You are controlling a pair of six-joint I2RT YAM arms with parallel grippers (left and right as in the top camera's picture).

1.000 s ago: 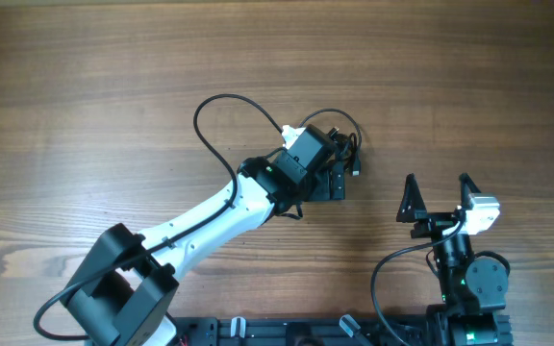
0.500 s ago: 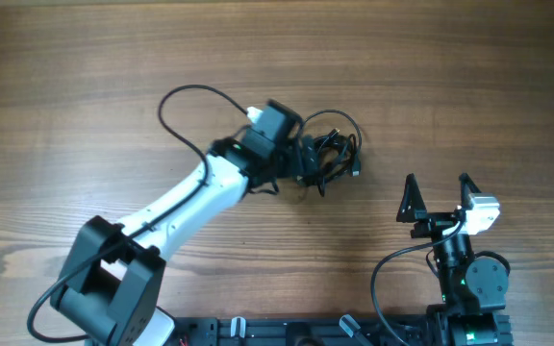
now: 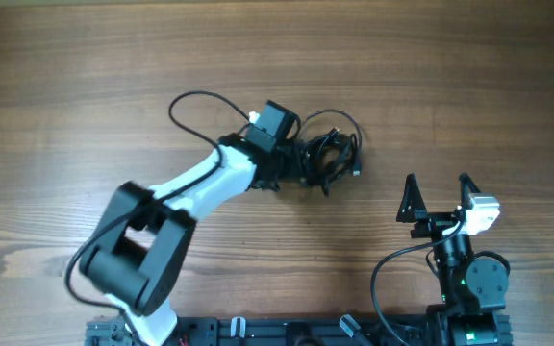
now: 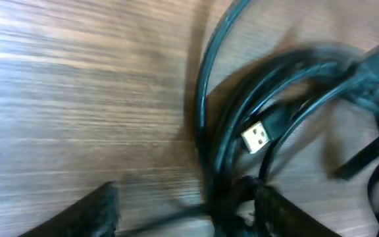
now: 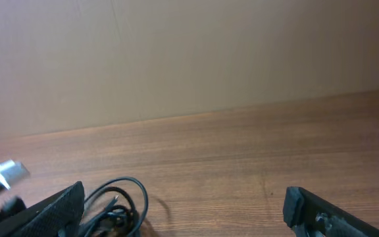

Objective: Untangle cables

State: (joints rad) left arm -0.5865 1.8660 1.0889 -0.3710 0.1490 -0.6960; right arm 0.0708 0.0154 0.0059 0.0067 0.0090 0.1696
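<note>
The cables [image 3: 332,154] lie as one knotted black bundle right of the table's centre, with a loop arching over the top. My left gripper [image 3: 306,165] reaches into the bundle's left edge. In the left wrist view, which is blurred, the left gripper [image 4: 183,207] has its fingers apart, with cable strands [image 4: 268,112] between them, crowded against the right finger [image 4: 275,210]. A silver USB plug [image 4: 256,137] shows in the tangle. My right gripper [image 3: 438,183] stands open near the front right, apart from the bundle. The right wrist view shows the right gripper [image 5: 183,197] empty and the cables [image 5: 120,204] low on the left.
The left arm's own thicker black wire [image 3: 192,108] loops out over the table to the left of the wrist. Bare wooden table [image 3: 85,86] surrounds the bundle. The arm bases stand along the front edge.
My left gripper has slid left off the top of the bundle to its left edge, uncovering the tangle. The left arm's elbow has swung. The right arm has not moved.
</note>
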